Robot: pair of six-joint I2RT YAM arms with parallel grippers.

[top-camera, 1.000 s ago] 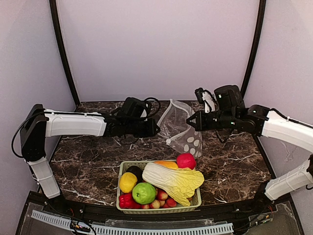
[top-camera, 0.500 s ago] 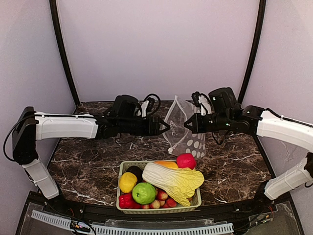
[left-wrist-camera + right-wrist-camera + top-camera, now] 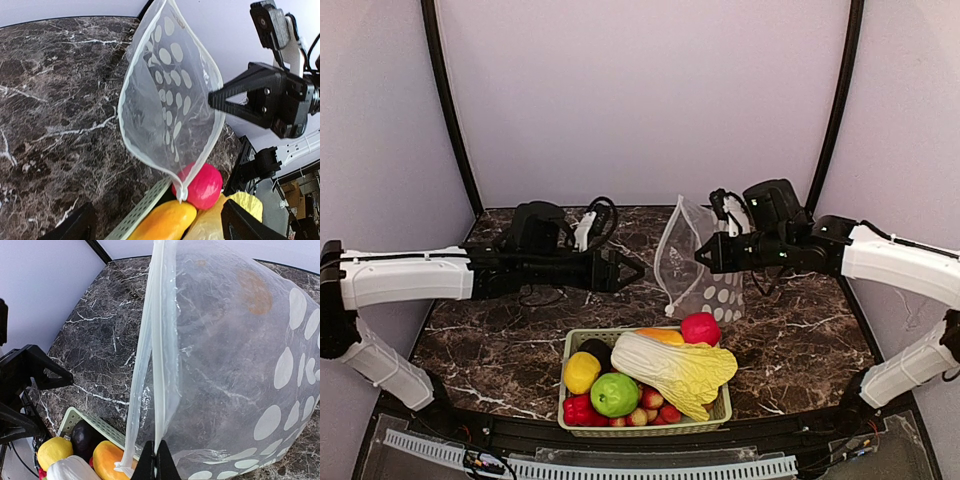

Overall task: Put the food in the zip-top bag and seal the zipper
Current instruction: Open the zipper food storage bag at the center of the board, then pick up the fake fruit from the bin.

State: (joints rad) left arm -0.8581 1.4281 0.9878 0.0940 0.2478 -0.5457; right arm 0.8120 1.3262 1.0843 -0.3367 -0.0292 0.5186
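Note:
The zip-top bag, clear with white dots, hangs upright over the marble, its mouth gaping toward my left arm. My right gripper is shut on one lip of the mouth, pinching the zipper between its fingertips. My left gripper stands open a little left of the bag, touching nothing; its fingers frame the bottom of the left wrist view. The food lies in the basket: pink fruit, napa cabbage, green apple, lemon, red pepper.
The pale green slotted basket stands near the front edge, just below the bag's lower corner. It also holds an orange fruit, a dark plum and small red fruits. Walls enclose the marble table on three sides.
My left gripper has opened wide and drawn back to the left, away from the bag. The bag now hangs more upright from the right gripper, mouth spread.

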